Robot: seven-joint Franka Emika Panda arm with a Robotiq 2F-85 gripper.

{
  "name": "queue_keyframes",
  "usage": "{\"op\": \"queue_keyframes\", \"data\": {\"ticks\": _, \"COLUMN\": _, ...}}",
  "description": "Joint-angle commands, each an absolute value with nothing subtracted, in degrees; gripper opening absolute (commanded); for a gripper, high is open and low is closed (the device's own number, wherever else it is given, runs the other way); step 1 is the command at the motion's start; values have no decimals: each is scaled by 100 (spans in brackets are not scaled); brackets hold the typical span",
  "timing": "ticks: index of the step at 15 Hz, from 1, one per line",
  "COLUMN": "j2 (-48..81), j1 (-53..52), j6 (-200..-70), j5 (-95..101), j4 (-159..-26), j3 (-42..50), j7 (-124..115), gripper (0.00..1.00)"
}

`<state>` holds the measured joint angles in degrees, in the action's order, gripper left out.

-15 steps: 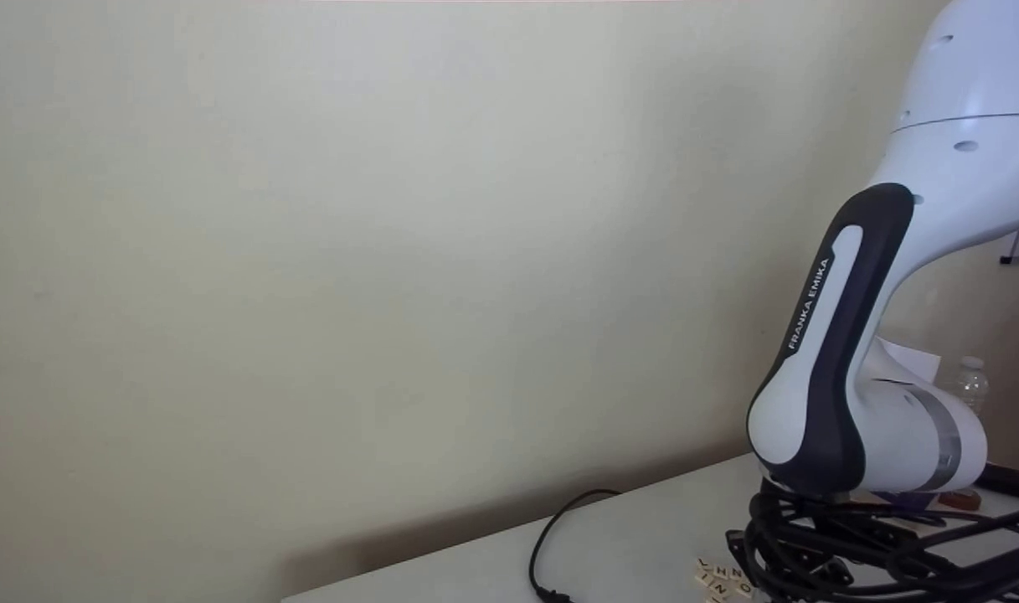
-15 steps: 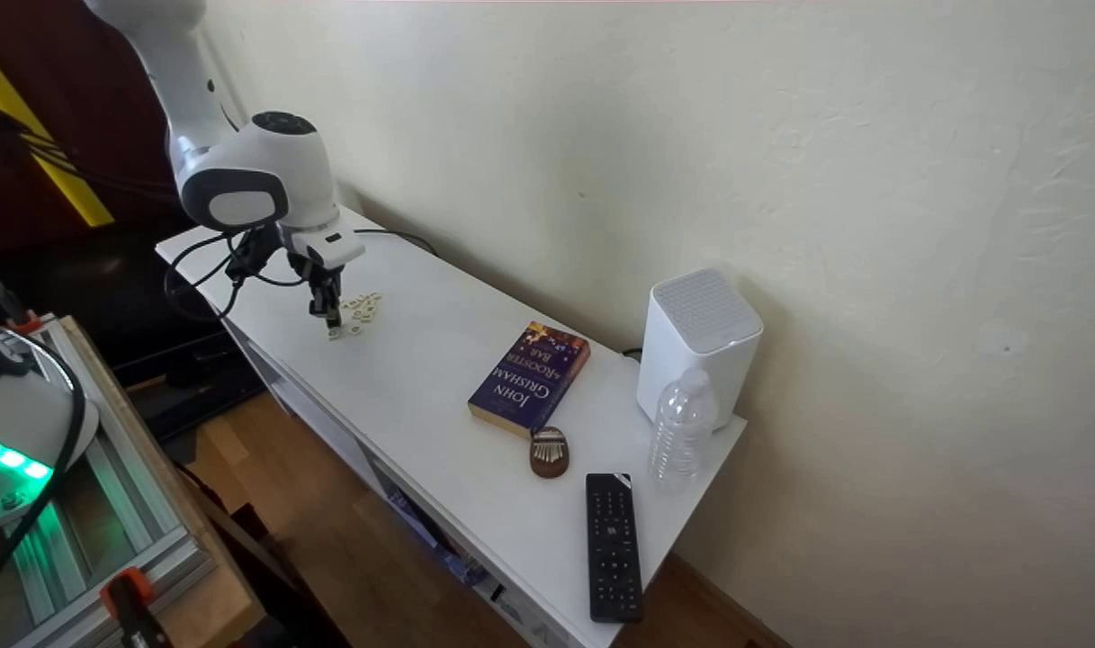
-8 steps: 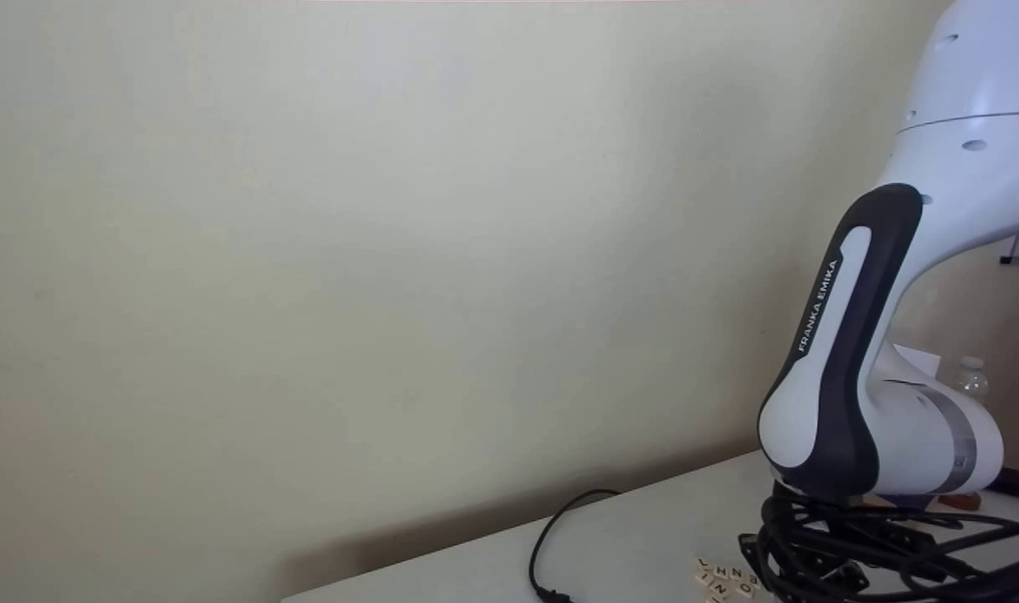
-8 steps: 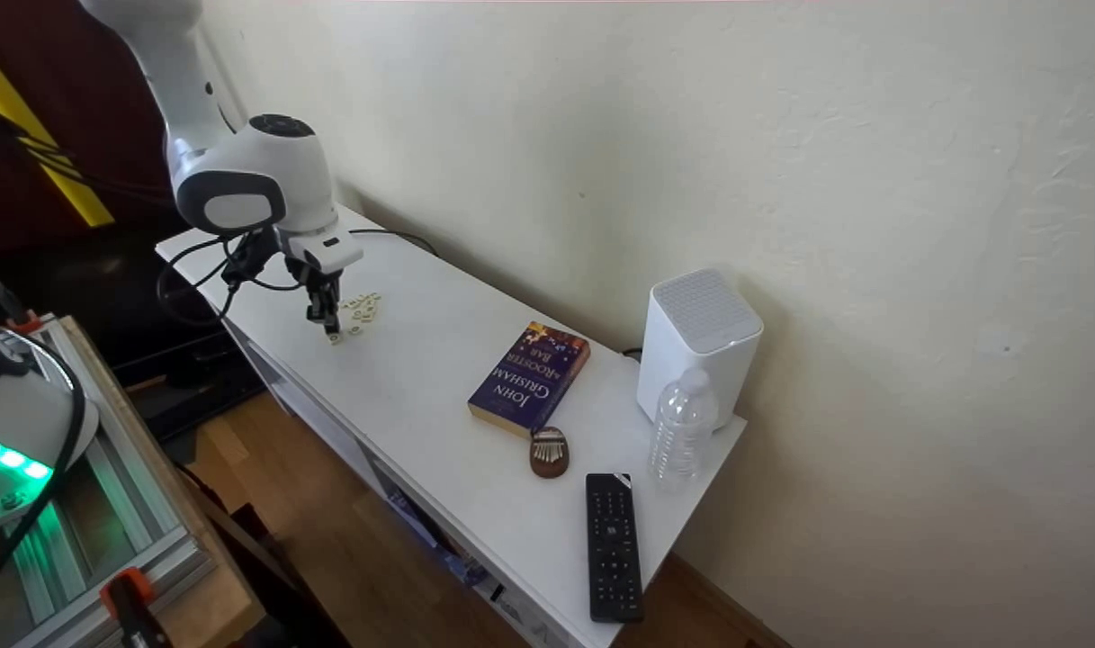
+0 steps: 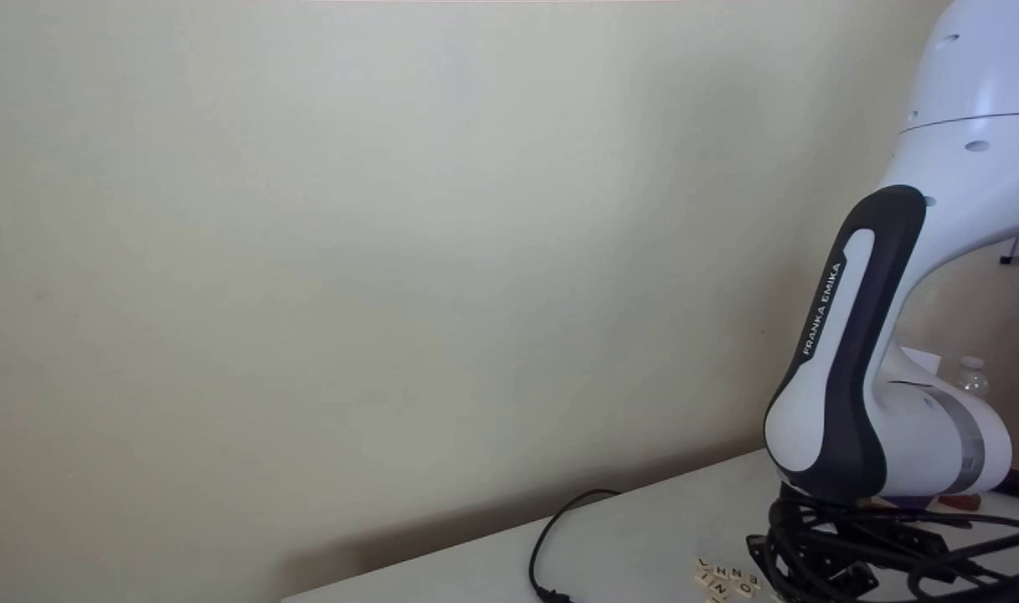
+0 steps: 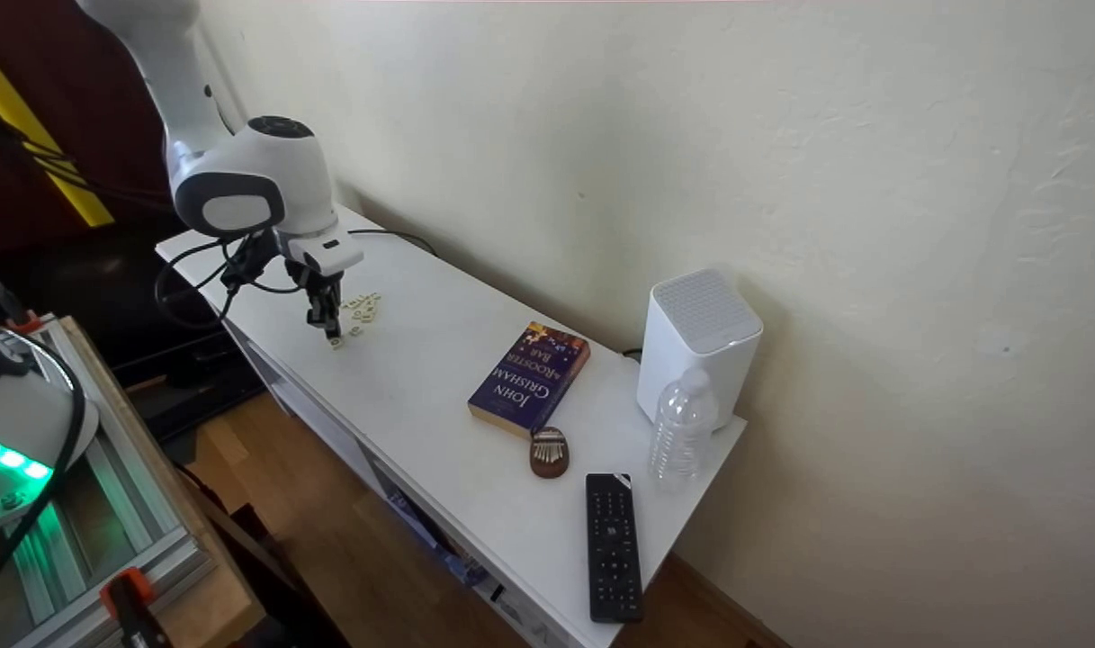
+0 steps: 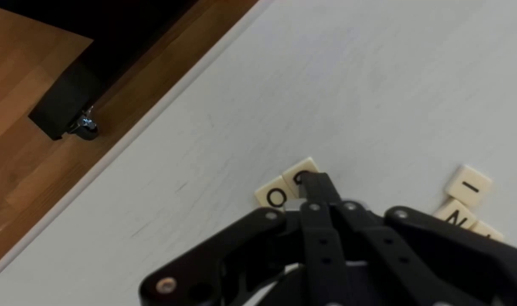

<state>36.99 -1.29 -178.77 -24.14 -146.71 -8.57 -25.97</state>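
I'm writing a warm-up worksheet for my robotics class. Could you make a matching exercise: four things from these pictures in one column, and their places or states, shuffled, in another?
Things
1. Black two-fingered gripper
2. Small brown oval thumb piano
3. Clear ribbed plastic bottle
4. Long black remote control

Places and states
A. Lying flat, buttons facing up
B. Closed, partly hiding a cream square letter tile in the wrist view
C. At a corner of the dark purple paperback book
D. Upright, in front of the tall white box in an exterior view

Pairs: 1-B, 2-C, 3-D, 4-A
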Motion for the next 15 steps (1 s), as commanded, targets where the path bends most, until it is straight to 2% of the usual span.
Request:
{"op": "queue_keyframes", "data": {"ticks": 1, "j2": 3801, "j1": -168, "j6": -18006, "j5": -2420, "j4": -14712, "j3": -822, "j7": -2545, "gripper": 0}}
{"op": "queue_keyframes", "data": {"ticks": 15, "j2": 3418, "j1": -160, "j6": -18313, "j5": -2398, "j4": -14965, "j3": -936, "j7": -2441, "gripper": 0}}
